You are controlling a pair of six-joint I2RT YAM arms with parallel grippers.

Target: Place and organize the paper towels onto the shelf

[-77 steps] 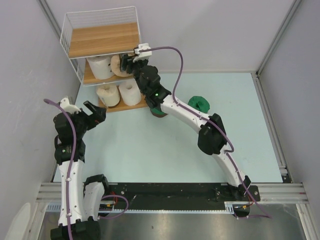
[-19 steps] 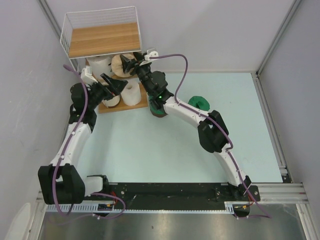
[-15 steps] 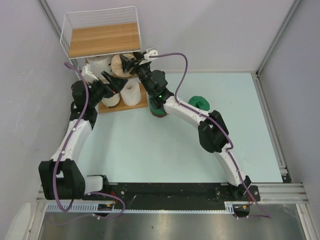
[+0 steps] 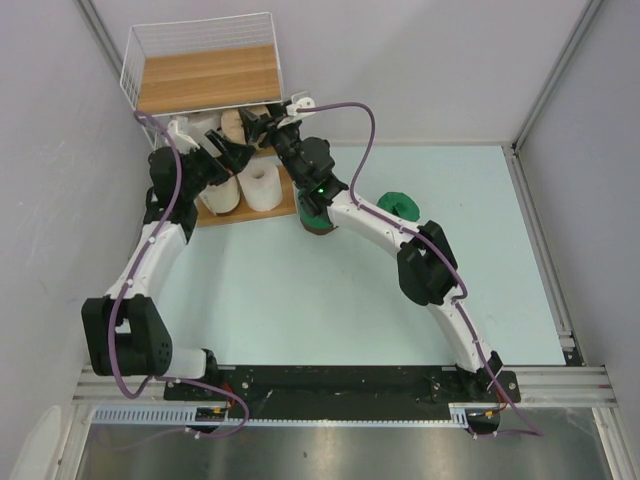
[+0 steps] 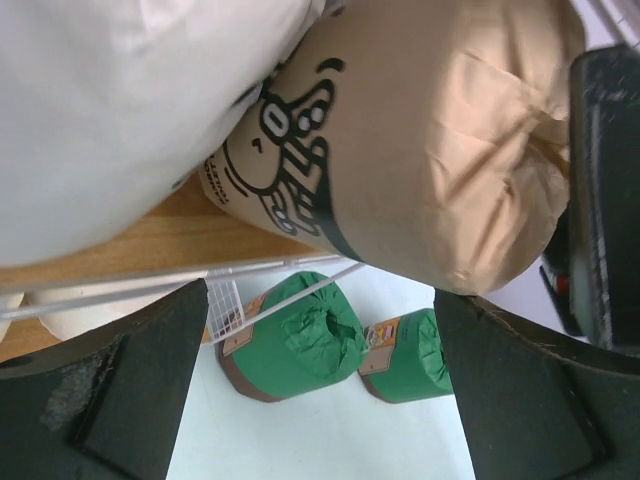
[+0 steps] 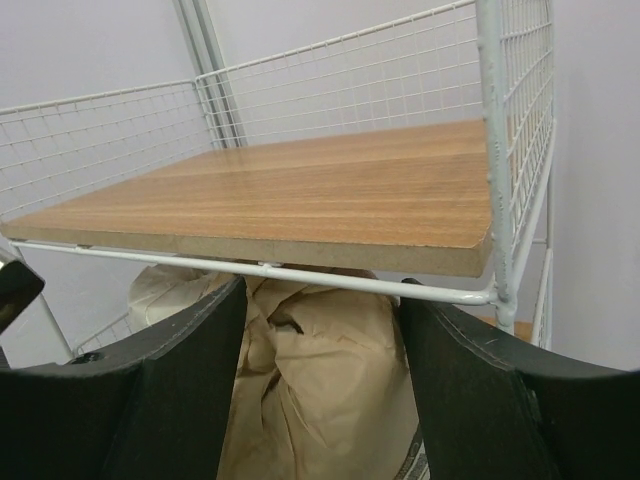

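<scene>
left gripper (image 4: 228, 151): jaws spread wide, nothing in them – hangs at the front of the middle tier, facing the white and tan rolls.
shelf (image 4: 205, 78): stands at the far-left corner of the table (image 4: 400, 300); top board bare, lower two tiers loaded.
white roll (image 5: 120, 110): in the middle tier, just left of the tan roll, looks pressed against it.
cream rolls (image 4: 262, 186): two on the bottom board, side by side and upright; the left one partly hidden under the left arm.
tan roll (image 5: 420, 150): in the middle tier, right under the top board, black print on its wrap; cannot tell whether it rests on the board.
right gripper (image 6: 322, 310): partly closed, not gripping the tan roll – one finger on each side of it, reaching in from the shelf's right.
green rolls (image 5: 300, 335): two on the table right of the shelf, near each other but apart; the one closer to the shelf lies under the right arm in the top view.
</scene>
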